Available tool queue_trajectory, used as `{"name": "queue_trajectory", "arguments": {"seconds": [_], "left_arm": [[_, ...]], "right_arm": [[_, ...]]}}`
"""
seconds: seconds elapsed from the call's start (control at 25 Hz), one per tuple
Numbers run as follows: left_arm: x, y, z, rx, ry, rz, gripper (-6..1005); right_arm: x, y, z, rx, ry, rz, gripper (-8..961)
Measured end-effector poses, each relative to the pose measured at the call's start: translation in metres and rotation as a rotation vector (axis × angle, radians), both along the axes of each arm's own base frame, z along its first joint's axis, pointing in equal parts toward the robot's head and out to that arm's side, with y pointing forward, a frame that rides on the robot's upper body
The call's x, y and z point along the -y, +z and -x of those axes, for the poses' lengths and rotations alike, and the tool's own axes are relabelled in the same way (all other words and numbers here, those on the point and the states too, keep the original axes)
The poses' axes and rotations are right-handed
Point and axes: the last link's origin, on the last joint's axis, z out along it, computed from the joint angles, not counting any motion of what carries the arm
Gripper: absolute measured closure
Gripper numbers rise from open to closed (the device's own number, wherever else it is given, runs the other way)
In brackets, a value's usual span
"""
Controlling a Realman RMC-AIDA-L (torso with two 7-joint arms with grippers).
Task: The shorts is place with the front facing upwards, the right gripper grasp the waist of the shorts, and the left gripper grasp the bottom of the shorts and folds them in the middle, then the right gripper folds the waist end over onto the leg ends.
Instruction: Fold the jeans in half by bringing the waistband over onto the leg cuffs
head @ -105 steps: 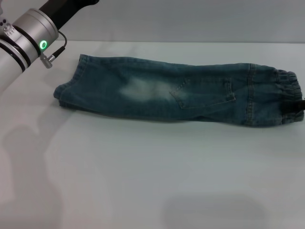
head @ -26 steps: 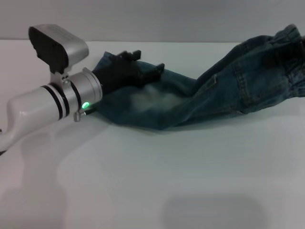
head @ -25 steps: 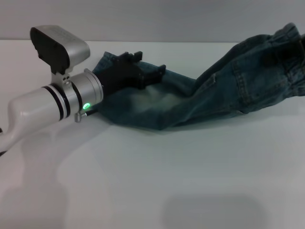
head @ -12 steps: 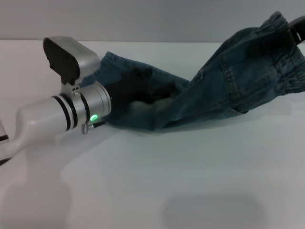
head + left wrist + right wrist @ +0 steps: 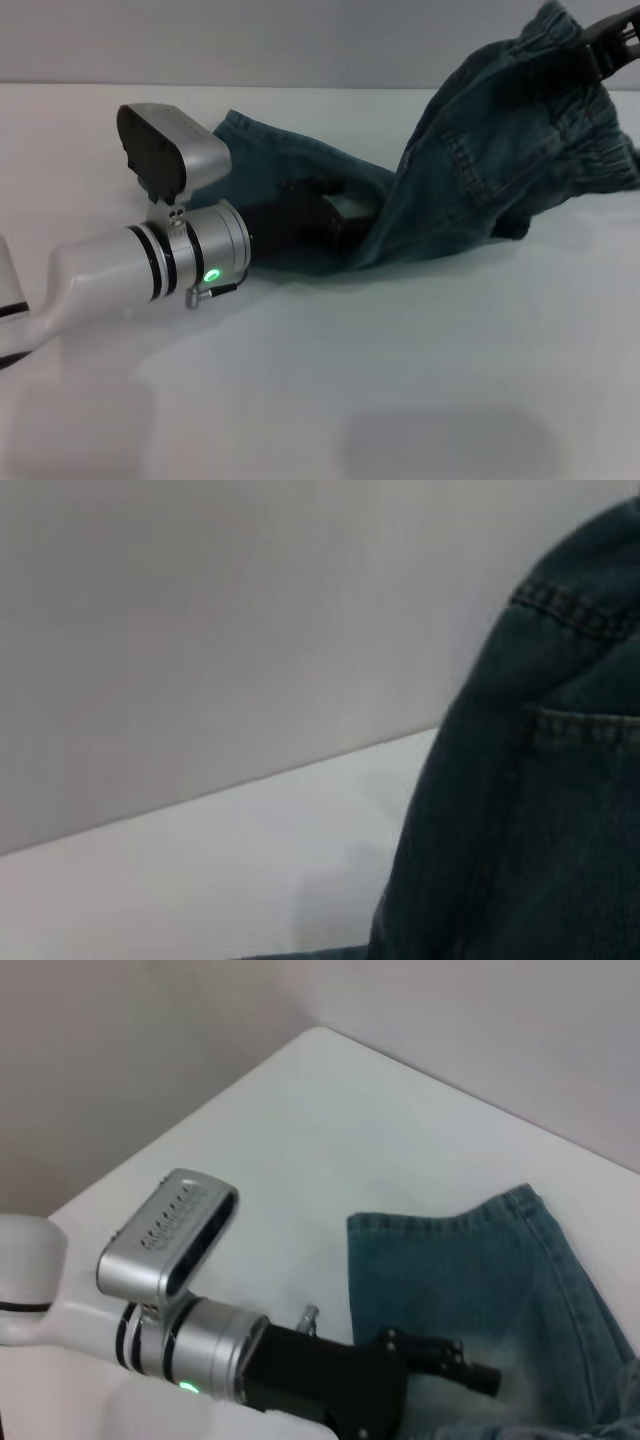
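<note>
- At the near left of the white table (image 5: 330,400), the left arm is reaching in low, nearly level; no readable writing is showing anywhere.
- The left gripper (image 5: 335,215) is lying on the flat leg part of the shorts (image 5: 480,170); I cannot tell how its fingers stand.
- Farther right, the right gripper (image 5: 612,40) is pinching the waist, holding it raised above the table.

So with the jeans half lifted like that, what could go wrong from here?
The right gripper holds only the waistband edge of the shorts, so the heavy denim may slip out mid-fold. The left gripper rests on the leg section where the waist end should land; it might get covered or drag the cloth. The leg ends could shift, leaving a crooked fold.
</note>
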Motion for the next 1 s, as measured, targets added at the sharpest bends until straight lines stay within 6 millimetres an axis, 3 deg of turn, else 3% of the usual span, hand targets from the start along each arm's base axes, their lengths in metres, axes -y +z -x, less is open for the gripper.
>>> {"name": "queue_trajectory", "arguments": {"seconds": [1.0], "left_arm": [[0.041, -0.041, -0.029, 0.056, -0.046, 0.149, 179]], "right_arm": [[0.004, -0.018, 0.008, -0.039, 0.023, 0.098, 882]]}}
